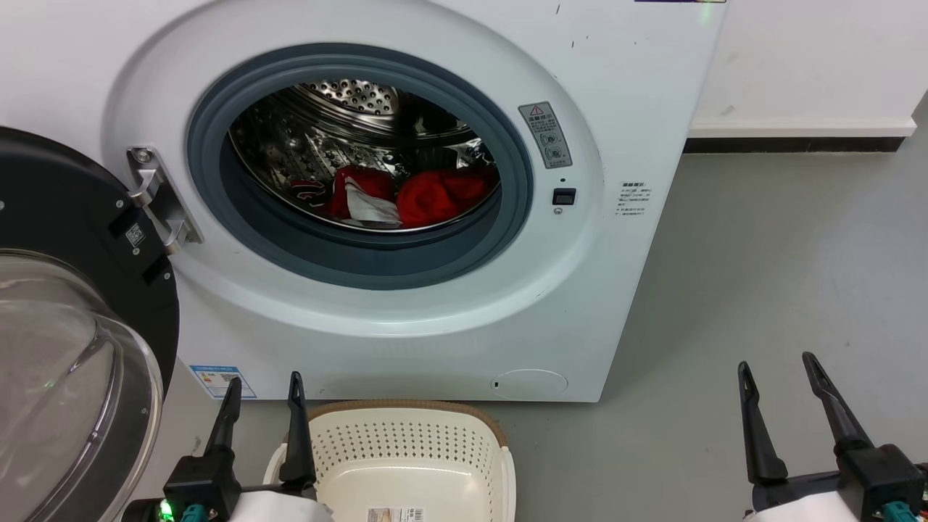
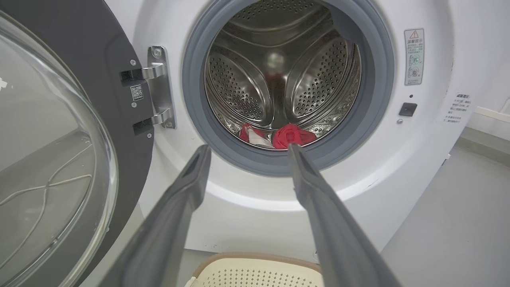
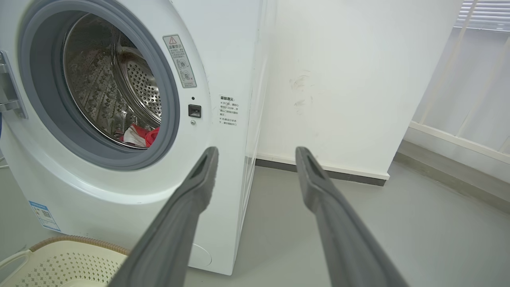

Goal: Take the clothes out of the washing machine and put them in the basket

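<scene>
The white washing machine (image 1: 406, 319) stands with its black-rimmed glass door (image 1: 65, 348) swung open to the left. At the bottom of its steel drum lie the red clothes (image 1: 428, 194), one with white trim (image 1: 366, 206); they also show in the left wrist view (image 2: 293, 135) and the right wrist view (image 3: 149, 136). The cream basket (image 1: 413, 457) sits on the floor right in front of the machine. My left gripper (image 1: 264, 388) is open beside the basket's left side, outside the drum. My right gripper (image 1: 779, 370) is open over bare floor to the right of the machine.
Grey floor (image 1: 761, 275) stretches to the right of the machine, bounded by a white wall with a dark baseboard (image 1: 790, 143). The open door takes up the space at the left. A grey rubber ring (image 1: 362, 261) lines the drum opening.
</scene>
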Tool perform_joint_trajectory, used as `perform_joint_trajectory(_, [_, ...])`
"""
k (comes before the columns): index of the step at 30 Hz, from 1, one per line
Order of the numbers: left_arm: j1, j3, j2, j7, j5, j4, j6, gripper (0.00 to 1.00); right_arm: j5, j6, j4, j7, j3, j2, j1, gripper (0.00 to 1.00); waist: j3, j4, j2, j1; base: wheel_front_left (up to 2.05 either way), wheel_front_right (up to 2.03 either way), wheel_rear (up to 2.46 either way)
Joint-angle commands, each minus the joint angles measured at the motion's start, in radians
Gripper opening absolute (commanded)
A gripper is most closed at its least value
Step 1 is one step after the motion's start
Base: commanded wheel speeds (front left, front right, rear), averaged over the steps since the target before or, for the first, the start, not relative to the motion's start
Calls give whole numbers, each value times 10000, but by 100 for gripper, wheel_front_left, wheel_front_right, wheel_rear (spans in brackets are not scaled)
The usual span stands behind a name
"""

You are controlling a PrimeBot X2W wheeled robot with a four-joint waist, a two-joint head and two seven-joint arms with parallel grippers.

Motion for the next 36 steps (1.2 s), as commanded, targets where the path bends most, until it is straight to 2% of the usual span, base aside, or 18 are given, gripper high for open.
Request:
perform_joint_trajectory(1, [119,-20,12,-82,139,-2,61,100,-170,-3,-65,-72,-4,6,119,100,-4,-3,-1,0,0,0,0])
perform_joint_trajectory(22, [14,40,12,-69,100,250,90,100,169,-3,95,-60,-30,6,87,100,1,0,-1,0,0,0,0])
perform_joint_trajectory(27, [-344,117,11,-66,213,428,-55,100,187,-3,84,-60,-6,6,-31,100,143,-39,-1,0,0,0,0])
perform_joint_trajectory(36, [-2549,357,259,-57,737,1897,-839,100,268,-3,-48,-60,123,6,-574,100,1113,-375,-1,0,0,0,0])
